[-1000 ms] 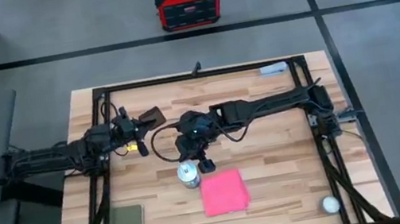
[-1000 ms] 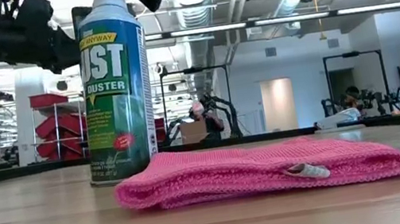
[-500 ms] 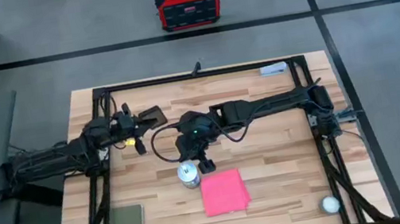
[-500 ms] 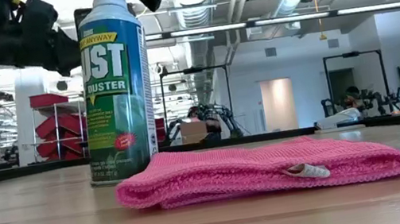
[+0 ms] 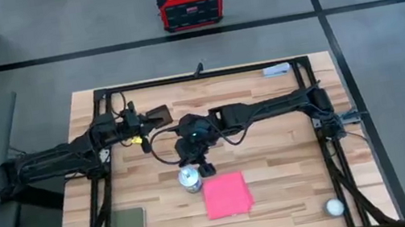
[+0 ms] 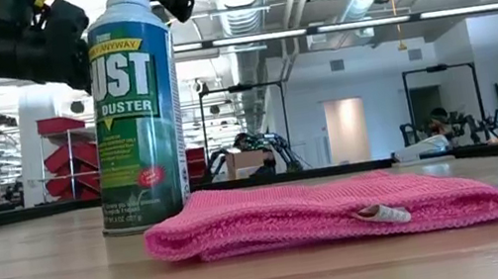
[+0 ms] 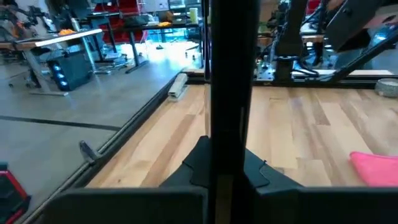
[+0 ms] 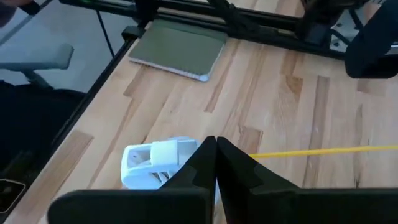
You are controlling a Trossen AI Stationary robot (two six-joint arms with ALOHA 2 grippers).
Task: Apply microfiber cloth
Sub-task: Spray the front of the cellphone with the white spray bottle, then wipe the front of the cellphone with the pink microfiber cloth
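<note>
High view: we log our right gripper [image 5: 204, 164] above the duster can [image 5: 190, 179], fingers pressed together on nothing per the right wrist view. Our left gripper [image 5: 139, 123] hovers at the table's [image 5: 276, 167] far left, clamped on a dark object [image 5: 156, 117]. Microfiber cloth [image 5: 226, 194]: pink, flat, untouched, just beside the can. Risk, in our judgement: descending for the cloth, the right arm could topple the can.
</note>
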